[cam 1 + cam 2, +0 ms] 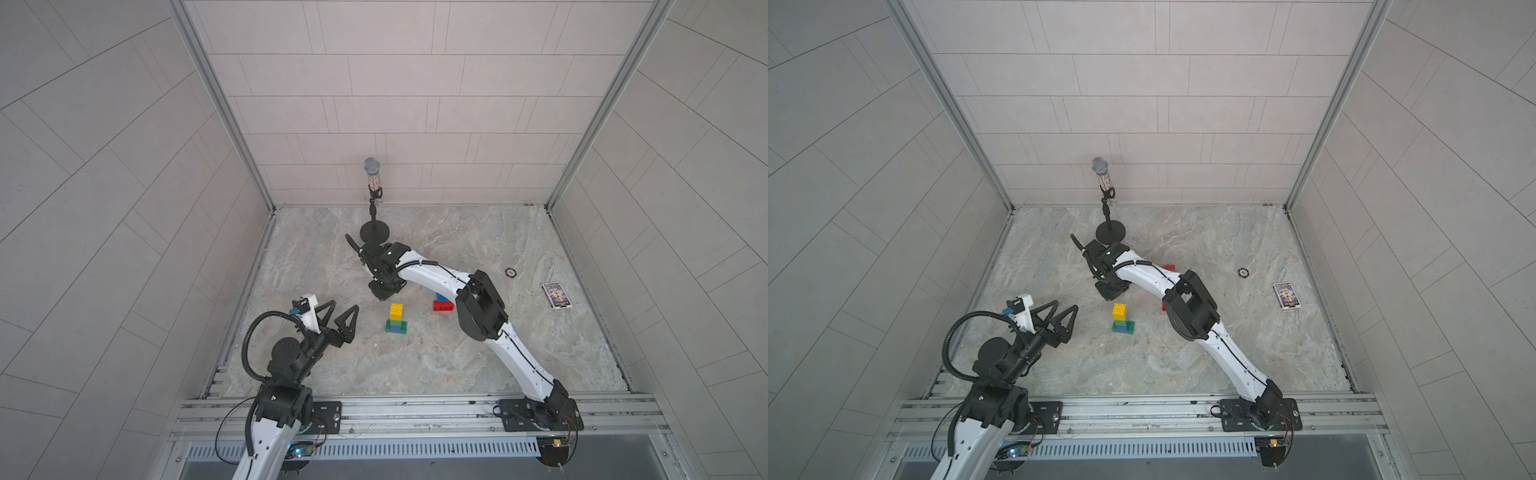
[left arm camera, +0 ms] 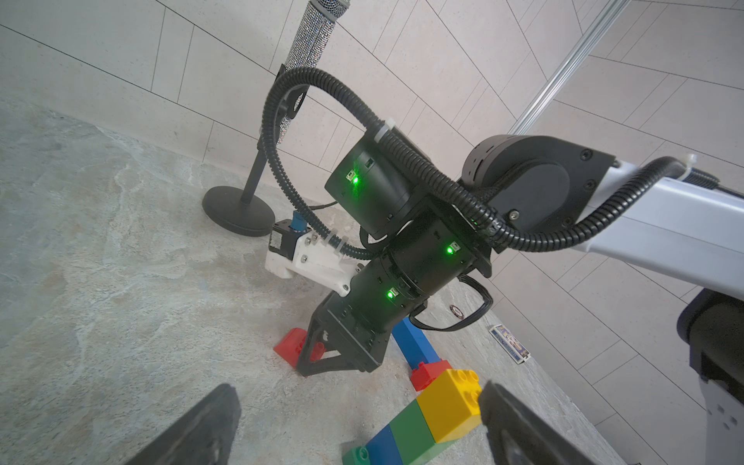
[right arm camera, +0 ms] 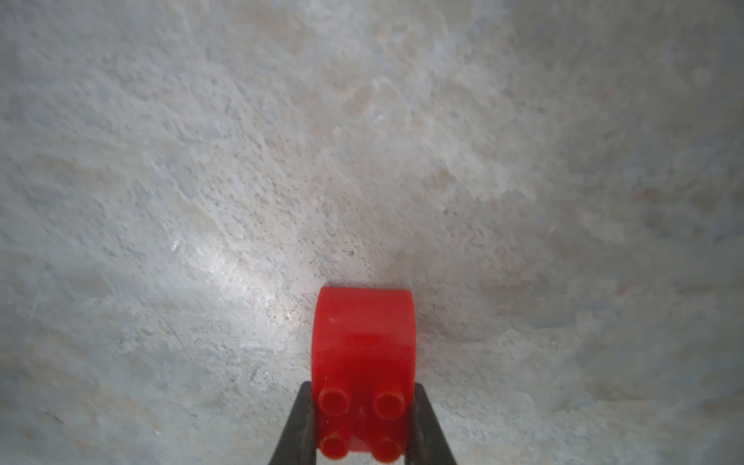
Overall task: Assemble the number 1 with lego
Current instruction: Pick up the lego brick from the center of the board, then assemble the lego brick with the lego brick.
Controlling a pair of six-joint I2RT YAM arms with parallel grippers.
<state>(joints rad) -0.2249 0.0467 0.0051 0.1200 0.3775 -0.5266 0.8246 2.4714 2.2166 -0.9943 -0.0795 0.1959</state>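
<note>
The brick you were working with was a small red brick (image 3: 363,354), squarish and glossy, with four round studs on one face. In the right wrist view the studs faced the camera. Your right gripper (image 3: 362,426) had its jaws drawn in narrow on it, one black finger flat against each side. The left wrist view showed the same grip low over the table (image 1: 498,353). You could not tell there whether the brick rested on the stone or sat just clear of it. It was near the middle of the table, toward the far edge from the tower.

That tower (image 1: 396,318) stood upright near the middle, a little toward the near edge. It had a longer green brick as its base, then blue, then green, then a yellow brick on top. Just to the right of the tower, blue bricks (image 1: 441,296) sat on a longer red brick (image 1: 444,306), partly hidden by your right arm.

Your left gripper (image 1: 343,307) hung near the left edge with its jaws spread wide, holding nothing and touching nothing.
</note>
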